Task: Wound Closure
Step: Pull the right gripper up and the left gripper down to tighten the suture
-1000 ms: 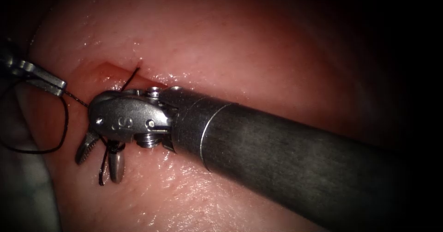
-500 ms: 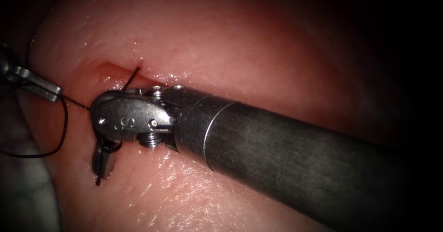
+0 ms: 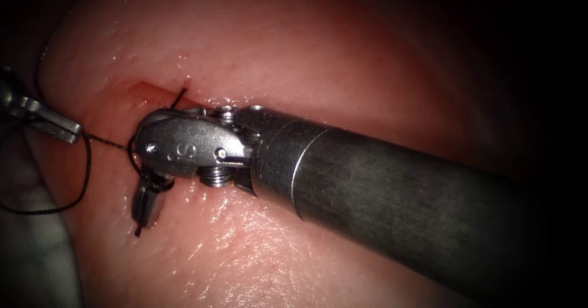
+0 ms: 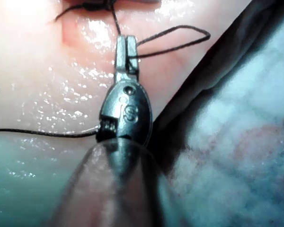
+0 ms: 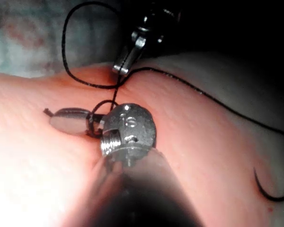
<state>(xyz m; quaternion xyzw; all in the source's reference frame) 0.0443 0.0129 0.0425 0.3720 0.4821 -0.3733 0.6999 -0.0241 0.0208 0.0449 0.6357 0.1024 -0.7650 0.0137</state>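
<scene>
Tissue [image 3: 343, 57]: pork belly, pink and wet, with the cut [image 3: 144, 90] toward the endoscope view's left, rimmed by red fluid [image 3: 131, 93].

Right end effector [image 3: 147, 207]: wrist lying across the cut, jaws closed on a short free end of thread [image 3: 138, 230] that pokes out past the tips; several turns of thread are wound about the jaw base.

Left end effector [image 3: 64, 127]: at the left of the cut, jaws clamped on the long strand of thread [image 3: 86, 167], which runs taut to the right tool and also hangs in a loose loop off the tissue edge.

Needle [image 5: 270, 191]: dark curved piece lying loose on the tissue in the right wrist view, well apart from both tools, held by neither and not in the tissue.

Progress, as a judgement: thread already passes through the cut; both ends held with wraps in place suggests a knot being formed, not yet seated. Cutting the ends is still left.
</scene>
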